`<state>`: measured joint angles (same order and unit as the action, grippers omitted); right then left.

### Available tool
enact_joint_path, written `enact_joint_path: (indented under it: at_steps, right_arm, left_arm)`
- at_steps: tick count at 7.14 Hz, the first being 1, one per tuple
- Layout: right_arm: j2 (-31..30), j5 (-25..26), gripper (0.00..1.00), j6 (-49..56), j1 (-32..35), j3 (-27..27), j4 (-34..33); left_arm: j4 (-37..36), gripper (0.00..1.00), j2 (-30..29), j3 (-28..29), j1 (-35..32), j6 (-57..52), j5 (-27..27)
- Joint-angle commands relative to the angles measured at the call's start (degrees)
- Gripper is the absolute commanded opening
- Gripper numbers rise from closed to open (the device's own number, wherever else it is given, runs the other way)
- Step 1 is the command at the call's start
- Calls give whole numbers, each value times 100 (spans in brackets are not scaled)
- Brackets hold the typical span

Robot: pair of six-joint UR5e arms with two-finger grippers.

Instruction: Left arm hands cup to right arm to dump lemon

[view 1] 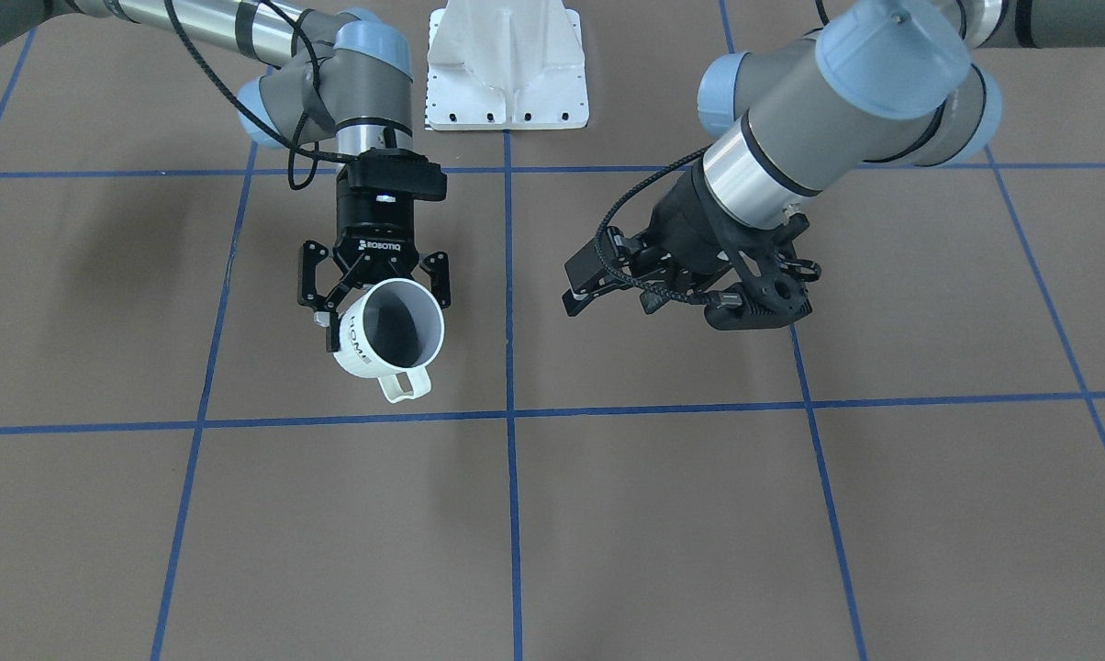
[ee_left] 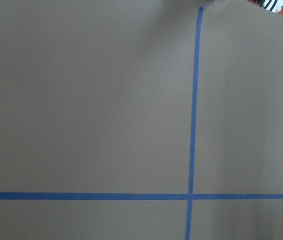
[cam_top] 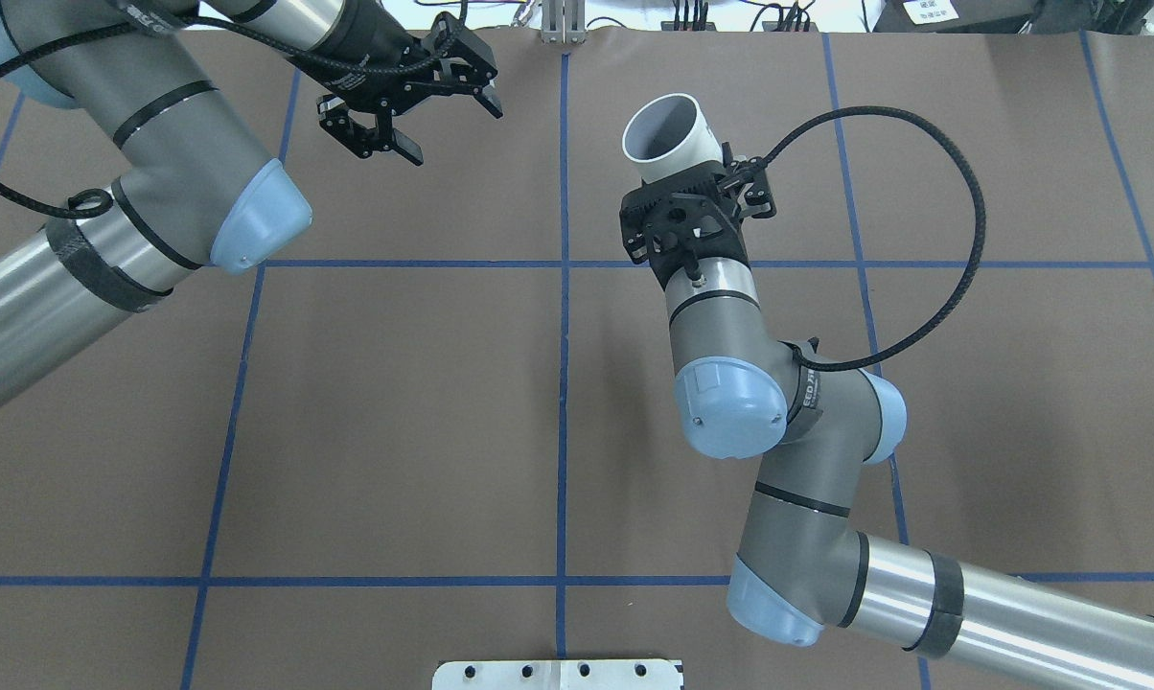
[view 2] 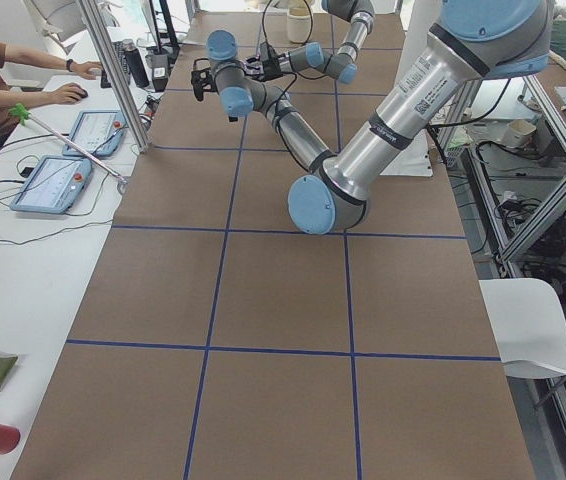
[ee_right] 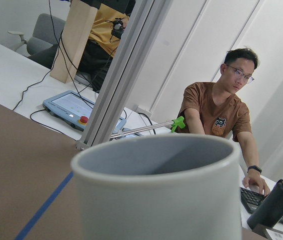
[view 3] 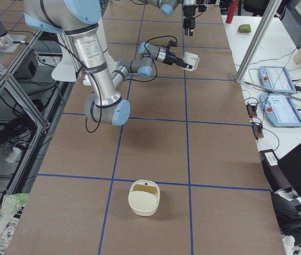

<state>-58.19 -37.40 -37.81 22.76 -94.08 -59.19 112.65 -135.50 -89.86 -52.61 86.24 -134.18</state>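
Right gripper point(view 1: 383, 310) pinches the white HOME mug point(view 1: 389, 340), tipped mouth-outward above the table point(view 1: 663, 514). Left gripper point(view 1: 578, 285) hangs spread, empty, well apart. The overhead view shows the same. The right wrist view shows only the mug's rim, with no lemon visible. The handover is not done yet; the mug is still in the right gripper.

Right pincer point(view 1: 383, 306): white "ROBOTIQ" printed across its black body.
Cup point(view 1: 396, 323): black "HOME" on its white side, the last letter hard to make out.
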Motion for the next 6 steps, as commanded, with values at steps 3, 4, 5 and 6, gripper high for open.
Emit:
enact_joint_path:
  at_steps: [3,4,5,6]
  right_arm:
    - [229,689,27,-7,-421,197,-31]
    - [229,795,27,-7,-465,197,-31]
    - [229,839,27,-7,-483,197,-31]
    - [229,840,27,-7,-483,197,-31]
  left_arm:
    - [55,100,-486,337,277,534,24]
    - [56,98,-634,512,278,534,24]
    - [64,93,-748,688,295,534,24]
    - [64,91,-749,707,356,517,24]
